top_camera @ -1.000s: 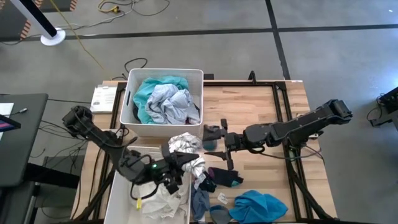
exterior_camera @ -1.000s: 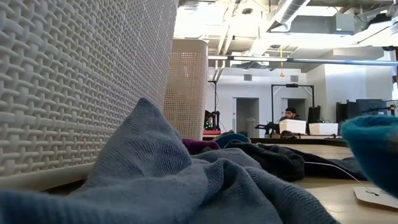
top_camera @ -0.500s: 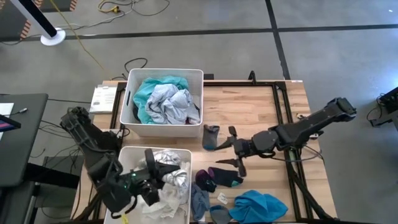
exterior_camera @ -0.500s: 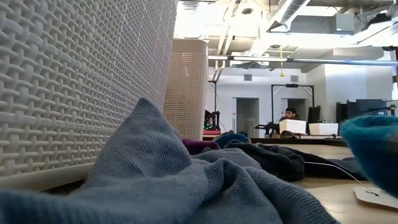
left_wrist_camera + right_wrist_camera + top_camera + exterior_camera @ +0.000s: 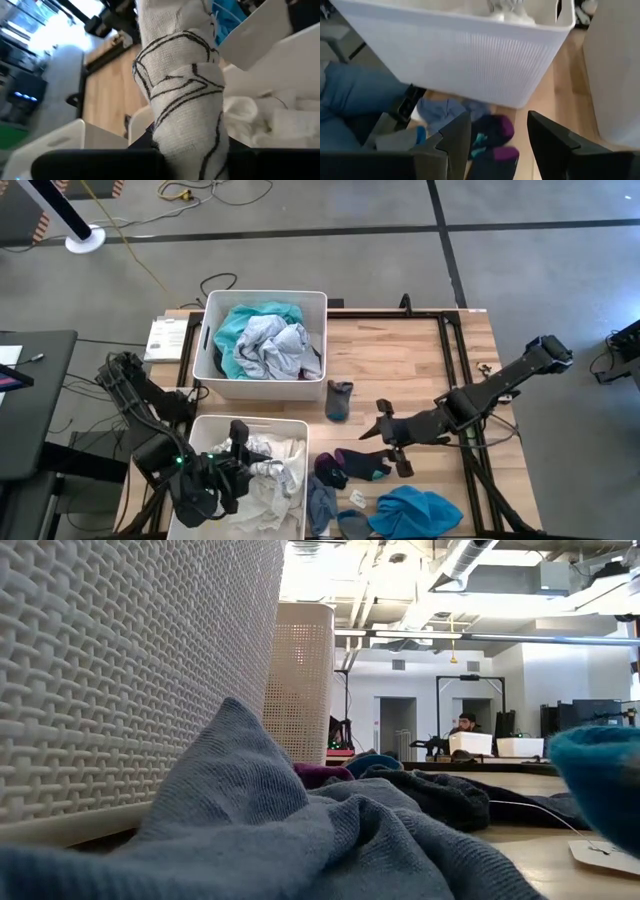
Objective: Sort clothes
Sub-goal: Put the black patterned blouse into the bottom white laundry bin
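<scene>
A white cloth with black lines [image 5: 185, 105] is pinched tight in the left gripper [image 5: 238, 463], which hangs low over the near white bin [image 5: 196, 442], where more white clothes [image 5: 278, 480] lie; that arm is bent and folded up by the table's left edge. The right gripper [image 5: 388, 442] is half open and holds nothing, with its arm stretched long and low across the wooden table [image 5: 400, 355] toward a dark sock with a purple toe [image 5: 352, 463]. Near it lie a small grey sock [image 5: 339, 399] and a bright blue cloth [image 5: 415, 511], and the far white bin [image 5: 266, 299] holds teal and grey clothes [image 5: 262, 340].
</scene>
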`<control>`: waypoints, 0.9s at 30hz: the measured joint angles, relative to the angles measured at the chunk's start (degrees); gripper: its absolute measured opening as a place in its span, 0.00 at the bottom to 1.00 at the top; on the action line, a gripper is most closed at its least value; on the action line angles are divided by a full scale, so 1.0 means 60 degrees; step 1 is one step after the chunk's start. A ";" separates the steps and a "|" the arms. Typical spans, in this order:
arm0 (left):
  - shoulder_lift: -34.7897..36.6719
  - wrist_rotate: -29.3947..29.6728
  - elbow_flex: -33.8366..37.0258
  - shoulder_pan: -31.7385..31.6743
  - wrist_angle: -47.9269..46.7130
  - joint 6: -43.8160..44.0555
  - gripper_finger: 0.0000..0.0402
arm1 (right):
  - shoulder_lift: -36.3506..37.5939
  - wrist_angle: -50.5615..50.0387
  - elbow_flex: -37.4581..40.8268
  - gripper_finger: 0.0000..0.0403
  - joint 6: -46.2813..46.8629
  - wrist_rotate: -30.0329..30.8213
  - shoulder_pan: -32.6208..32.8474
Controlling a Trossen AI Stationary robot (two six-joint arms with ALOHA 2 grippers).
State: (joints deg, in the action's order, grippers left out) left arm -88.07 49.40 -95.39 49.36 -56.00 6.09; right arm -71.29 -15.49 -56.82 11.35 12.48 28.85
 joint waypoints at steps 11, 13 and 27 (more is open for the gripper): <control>0.0000 -0.1609 0.0004 0.0241 -0.0492 0.1502 0.09 | -0.0004 -0.0676 0.0000 0.50 0.0390 0.0001 0.0313; -0.0007 -0.2012 0.0058 0.0269 -0.0441 0.1664 0.09 | -0.0004 -0.0676 0.0000 0.50 0.0389 0.0001 0.0329; -0.0029 -0.3043 0.2037 0.0244 0.0121 0.2575 0.09 | -0.0011 -0.0913 0.0000 0.50 0.0611 -0.0002 0.0322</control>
State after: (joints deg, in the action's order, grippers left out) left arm -88.25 31.14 -83.17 50.83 -55.27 21.54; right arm -71.35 -20.97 -56.82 15.01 12.47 30.79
